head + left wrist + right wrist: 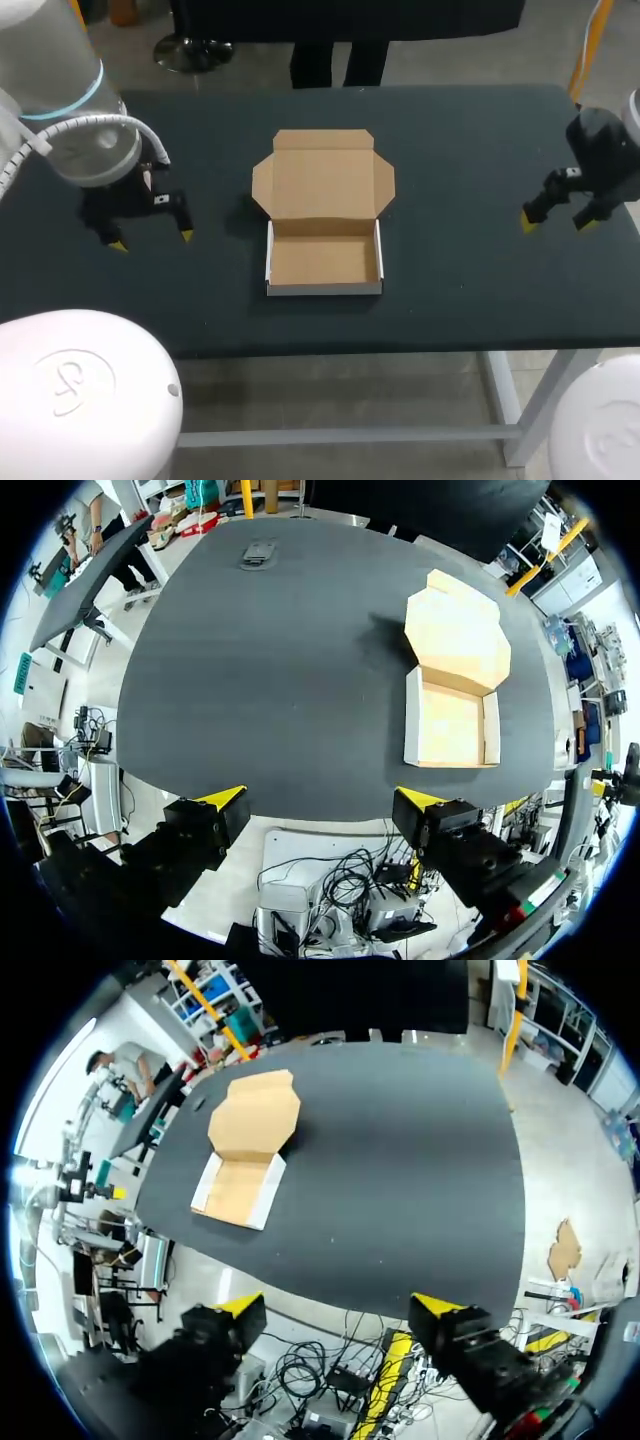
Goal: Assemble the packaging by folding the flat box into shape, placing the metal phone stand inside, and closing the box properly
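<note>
1. The brown cardboard box (325,255) sits in the middle of the dark table (460,300). It is folded into a tray with its lid lying open behind it, and nothing is inside.
2. The left gripper (152,240) and the right gripper (556,225) hang well apart from the box, one on each side. Their fingers are spread wide and hold nothing.
3. The folding looks done. Next, the metal stand must go in. A small grey thing (258,552) near the far edge may be it.

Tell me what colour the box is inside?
Brown cardboard inside the box, with white outer walls. The head view shows it best.
</note>
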Robot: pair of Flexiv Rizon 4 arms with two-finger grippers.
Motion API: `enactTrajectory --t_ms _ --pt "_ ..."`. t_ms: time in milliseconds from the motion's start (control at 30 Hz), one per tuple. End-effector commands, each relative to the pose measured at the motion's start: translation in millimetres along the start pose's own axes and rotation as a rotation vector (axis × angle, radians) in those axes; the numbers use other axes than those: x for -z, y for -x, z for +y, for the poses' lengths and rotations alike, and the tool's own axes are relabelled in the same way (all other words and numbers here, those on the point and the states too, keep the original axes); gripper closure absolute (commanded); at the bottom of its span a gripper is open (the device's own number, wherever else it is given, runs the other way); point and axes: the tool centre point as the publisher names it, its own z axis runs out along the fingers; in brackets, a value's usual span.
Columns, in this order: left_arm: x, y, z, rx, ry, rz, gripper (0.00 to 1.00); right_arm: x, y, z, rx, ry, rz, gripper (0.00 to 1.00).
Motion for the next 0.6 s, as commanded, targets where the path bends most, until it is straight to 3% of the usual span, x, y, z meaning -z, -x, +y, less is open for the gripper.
enactTrajectory --t_ms 33,600 --pt "-17 1.6 -11.6 0.011 0.013 -0.011 0.00 3 0 0 0.001 -0.004 0.000 0.00" --pt "-66 30.4 -44.9 -0.012 0.064 0.006 0.00 3 0 0 0.001 -0.004 0.000 0.00"
